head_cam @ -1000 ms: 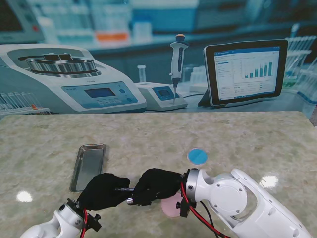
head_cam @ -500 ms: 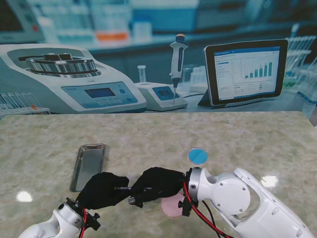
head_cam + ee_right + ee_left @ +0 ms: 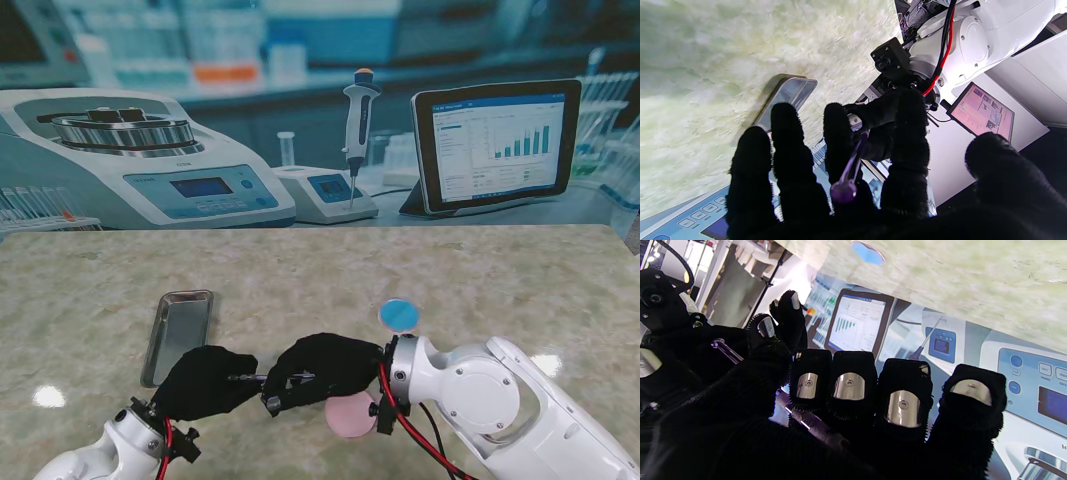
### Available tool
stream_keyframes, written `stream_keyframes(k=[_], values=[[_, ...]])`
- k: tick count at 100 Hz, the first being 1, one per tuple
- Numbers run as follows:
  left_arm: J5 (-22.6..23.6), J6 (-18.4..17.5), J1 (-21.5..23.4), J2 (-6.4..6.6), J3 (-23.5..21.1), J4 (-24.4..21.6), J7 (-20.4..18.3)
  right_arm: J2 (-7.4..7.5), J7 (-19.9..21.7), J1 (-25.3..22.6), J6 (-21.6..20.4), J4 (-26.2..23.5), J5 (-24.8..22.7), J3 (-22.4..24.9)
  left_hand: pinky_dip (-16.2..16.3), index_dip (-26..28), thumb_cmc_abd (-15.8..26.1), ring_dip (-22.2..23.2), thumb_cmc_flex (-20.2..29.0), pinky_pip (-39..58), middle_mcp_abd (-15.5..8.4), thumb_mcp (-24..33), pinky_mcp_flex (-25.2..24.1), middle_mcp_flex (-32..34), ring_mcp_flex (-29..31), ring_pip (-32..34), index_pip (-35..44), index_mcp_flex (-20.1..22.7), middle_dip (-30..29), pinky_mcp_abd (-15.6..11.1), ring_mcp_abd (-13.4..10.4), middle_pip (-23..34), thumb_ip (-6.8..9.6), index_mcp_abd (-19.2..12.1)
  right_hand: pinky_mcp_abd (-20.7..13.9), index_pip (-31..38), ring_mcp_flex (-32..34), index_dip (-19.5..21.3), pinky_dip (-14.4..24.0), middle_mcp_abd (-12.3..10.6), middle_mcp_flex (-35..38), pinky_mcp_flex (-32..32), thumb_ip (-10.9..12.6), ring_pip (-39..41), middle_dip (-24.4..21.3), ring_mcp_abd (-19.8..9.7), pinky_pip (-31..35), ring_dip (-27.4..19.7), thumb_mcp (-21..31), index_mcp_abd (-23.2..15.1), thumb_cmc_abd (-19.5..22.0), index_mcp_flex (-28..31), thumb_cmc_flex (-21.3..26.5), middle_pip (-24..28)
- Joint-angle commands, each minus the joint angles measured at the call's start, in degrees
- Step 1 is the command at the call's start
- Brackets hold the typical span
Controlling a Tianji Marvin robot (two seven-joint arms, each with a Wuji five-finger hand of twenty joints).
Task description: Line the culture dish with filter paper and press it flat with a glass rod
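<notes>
Glass rod (image 3: 255, 380) held off the table between both hands, near me, roughly level. Left hand (image 3: 205, 384) curled tight around one end; wrist view shows the rod (image 3: 806, 421) crossing under its fingers (image 3: 849, 386). Right hand (image 3: 325, 370) meets the other end, its fingers (image 3: 840, 140) extended alongside the rod (image 3: 850, 170); can't tell if it actually grips. Pink dish (image 3: 350, 415) on table just beside the right wrist, partly hidden. Blue disc (image 3: 400, 314) farther from me. Metal tray (image 3: 180, 335) on the left, farther than the left hand.
</notes>
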Motion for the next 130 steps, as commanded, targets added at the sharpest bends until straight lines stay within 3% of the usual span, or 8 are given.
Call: stream_keyframes(k=[1, 46, 68, 99, 130], values=[[-0.01, -0.10, 0.25, 0.01, -0.08, -0.15, -0.22, 0.17, 0.33, -0.82, 0.88, -1.37, -0.16, 0.26, 2.04, 2.35, 0.52, 0.85, -0.52, 4.29, 0.16, 1.54, 0.50, 2.38, 2.00, 3.58, 3.16, 1.92, 1.32, 2.80, 0.26, 3.70, 1.04, 0.85, 1.45, -1.64, -1.81, -1.32, -1.44, -0.56, -2.37, -1.70, -1.30, -1.55, -0.51, 0.57, -1.50, -1.00, -1.53, -2.54, 1.32, -3.16, -2.16, -0.89], [0.06, -0.24, 0.20, -0.03, -0.31, -0.25, -0.06, 0.46, 1.84, -3.18, 2.44, -3.77, -2.16, 3.86, 1.77, 2.44, 0.21, 0.67, -0.71, 4.47, -0.02, 2.01, 0.71, 2.53, 2.11, 3.68, 3.13, 2.11, 1.22, 2.50, 0.14, 3.73, 1.11, 0.88, 1.53, -3.90, -6.16, -4.29, -3.37, -0.65, -5.69, -5.52, -1.27, -3.96, -2.21, 0.68, -4.78, -2.98, -2.09, -2.84, 1.68, -6.84, -1.35, -3.50], [0.02, -0.58, 0.21, -0.02, -0.63, -0.37, -0.24, 0.42, 1.62, -4.18, 2.52, -4.27, -3.80, 5.12, 1.67, 2.46, 0.11, 0.62, -0.82, 4.51, 0.01, 2.15, 0.70, 2.52, 2.11, 3.70, 3.12, 2.11, 1.21, 2.49, 0.14, 3.74, 1.07, 0.88, 0.88, -5.54, -11.61, -5.83, -4.81, -1.06, -9.52, -9.15, -1.23, -6.64, -3.09, 0.08, -8.04, -4.56, -2.48, -3.40, 1.72, -10.20, -0.92, -5.17], [-0.45, -0.98, 0.17, -0.02, -0.68, -0.37, -0.49, 0.34, 1.29, -4.61, 2.60, -4.53, -4.64, 5.88, 1.65, 2.48, 0.17, 0.69, -0.80, 4.21, 0.41, 2.18, 0.14, 2.21, 1.77, 3.55, 3.11, 2.11, 1.31, 2.58, 0.33, 3.73, 0.79, 0.88, -0.14, -6.04, -17.14, -7.05, -6.11, -2.52, -14.22, -12.69, -1.20, -9.03, -4.52, -1.52, -11.35, -6.14, -2.95, -4.21, 1.98, -12.71, -0.52, -7.21], [-0.54, -1.21, 0.32, -0.09, -1.25, -0.44, -0.36, 0.34, 0.87, -6.54, 1.37, -5.94, -6.53, 8.08, 1.74, 2.49, 0.02, 0.79, -0.85, 4.15, 0.45, 2.44, 0.14, 2.26, 1.78, 3.51, 3.11, 2.11, 1.41, 2.61, 0.34, 3.75, 0.78, 0.88, -1.65, -7.88, -23.71, -9.34, -9.83, -4.68, -19.85, -17.82, -1.20, -13.34, -7.68, -4.22, -19.84, -9.45, -3.74, -5.57, 2.05, -17.04, 0.51, -11.08]])
